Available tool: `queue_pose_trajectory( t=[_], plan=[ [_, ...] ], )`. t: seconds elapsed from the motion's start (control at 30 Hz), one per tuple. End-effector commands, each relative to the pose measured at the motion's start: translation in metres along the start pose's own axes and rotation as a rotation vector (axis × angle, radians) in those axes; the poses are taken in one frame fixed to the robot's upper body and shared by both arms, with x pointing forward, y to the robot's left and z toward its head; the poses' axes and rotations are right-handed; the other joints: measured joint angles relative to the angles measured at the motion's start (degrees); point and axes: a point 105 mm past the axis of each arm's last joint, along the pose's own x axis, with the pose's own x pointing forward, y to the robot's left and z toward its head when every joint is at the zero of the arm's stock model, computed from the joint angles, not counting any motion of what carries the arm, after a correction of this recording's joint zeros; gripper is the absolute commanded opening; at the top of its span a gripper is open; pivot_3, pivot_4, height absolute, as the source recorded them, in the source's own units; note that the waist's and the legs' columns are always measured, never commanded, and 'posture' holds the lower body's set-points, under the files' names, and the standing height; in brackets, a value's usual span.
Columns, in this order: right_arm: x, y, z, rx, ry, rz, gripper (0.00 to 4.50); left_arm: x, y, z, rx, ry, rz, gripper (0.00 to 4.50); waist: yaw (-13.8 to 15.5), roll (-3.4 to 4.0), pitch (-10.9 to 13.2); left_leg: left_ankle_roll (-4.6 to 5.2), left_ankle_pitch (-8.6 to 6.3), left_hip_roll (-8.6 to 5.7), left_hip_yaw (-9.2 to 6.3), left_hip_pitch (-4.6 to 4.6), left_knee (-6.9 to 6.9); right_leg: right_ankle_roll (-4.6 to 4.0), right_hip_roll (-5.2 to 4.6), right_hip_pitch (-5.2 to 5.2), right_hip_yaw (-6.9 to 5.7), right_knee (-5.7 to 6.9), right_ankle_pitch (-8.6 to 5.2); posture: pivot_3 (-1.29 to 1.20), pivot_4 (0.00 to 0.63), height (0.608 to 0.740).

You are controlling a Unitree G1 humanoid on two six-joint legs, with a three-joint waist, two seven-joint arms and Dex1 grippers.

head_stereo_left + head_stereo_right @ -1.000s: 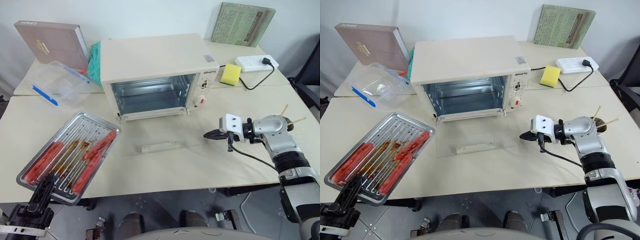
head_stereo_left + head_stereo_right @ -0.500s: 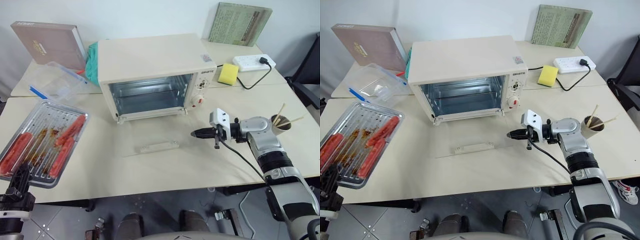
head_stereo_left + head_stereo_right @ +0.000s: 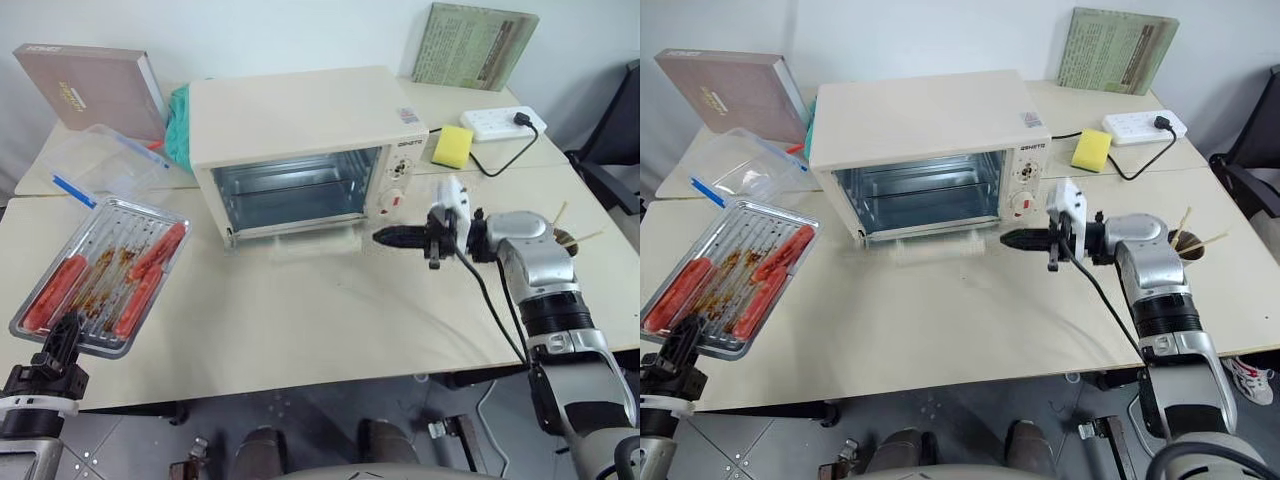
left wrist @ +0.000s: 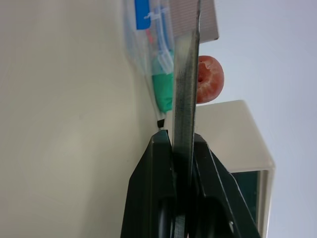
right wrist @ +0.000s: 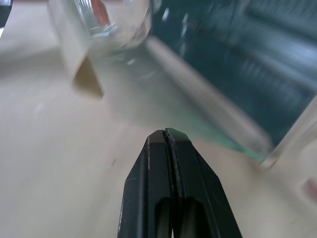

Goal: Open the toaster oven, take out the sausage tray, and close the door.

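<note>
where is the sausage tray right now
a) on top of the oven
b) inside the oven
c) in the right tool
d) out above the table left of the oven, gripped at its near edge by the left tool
d: the sausage tray is held above the table left of the toaster oven, its near rim pinched in the left tool.

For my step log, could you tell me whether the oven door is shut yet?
Not yet: the door is partly raised, blurred, below the oven's exposed cavity.

the door (image 3: 305,243) is a blur, its handle (image 5: 74,62) smeared.
</note>
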Motion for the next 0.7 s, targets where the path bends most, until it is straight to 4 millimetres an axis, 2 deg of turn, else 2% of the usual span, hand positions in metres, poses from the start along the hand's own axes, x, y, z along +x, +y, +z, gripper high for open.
queue_pose_trajectory(
  t=[0.03, 0.27, 0.4, 0.53, 0.7],
  plan=[
    [0.000, -0.014, 0.029, -0.054, -0.089, -0.063, 0.04, -0.001, -0.010, 0.009, 0.034, -0.008, -0.037, 0.00, -0.07, 0.00, 0.00, 0.00, 0.00, 0.00, 0.01, -0.02, 0.00, 0.00, 0.00, -0.03, 0.00, 0.01, 0.00, 0.00, 0.150, 0.740],
    [0.018, -0.040, 0.065, -0.118, -0.200, -0.189, 0.04, -0.005, -0.008, 0.012, 0.043, 0.000, -0.029, 0.00, -0.20, 0.00, 0.00, 0.00, 0.00, 0.01, 0.08, -0.04, -0.03, 0.01, 0.00, -0.10, 0.03, 0.04, 0.01, 0.00, 0.150, 0.740],
    [0.023, -0.051, 0.076, -0.114, -0.253, -0.251, 0.04, -0.010, -0.006, 0.011, 0.047, 0.009, -0.024, 0.00, -0.30, 0.00, 0.00, 0.00, 0.00, 0.04, 0.10, -0.03, -0.01, 0.02, 0.00, -0.11, 0.03, 0.06, 0.01, 0.00, 0.150, 0.740],
    [0.024, -0.044, 0.079, -0.135, -0.249, -0.213, 0.04, -0.018, -0.006, 0.009, 0.070, 0.044, -0.018, 0.00, -0.39, 0.00, 0.00, -0.01, 0.00, 0.05, 0.14, -0.02, 0.01, 0.02, 0.00, -0.13, 0.07, 0.13, 0.01, 0.00, 0.150, 0.740],
    [0.010, -0.022, 0.068, -0.160, -0.162, -0.072, 0.04, -0.031, 0.001, -0.007, 0.081, 0.235, -0.002, 0.00, -0.07, 0.02, 0.01, -0.04, -0.06, 0.09, 0.25, -0.03, -0.06, 0.02, 0.00, -0.24, 0.07, 0.14, 0.01, 0.00, 0.150, 0.740]
  ],
)
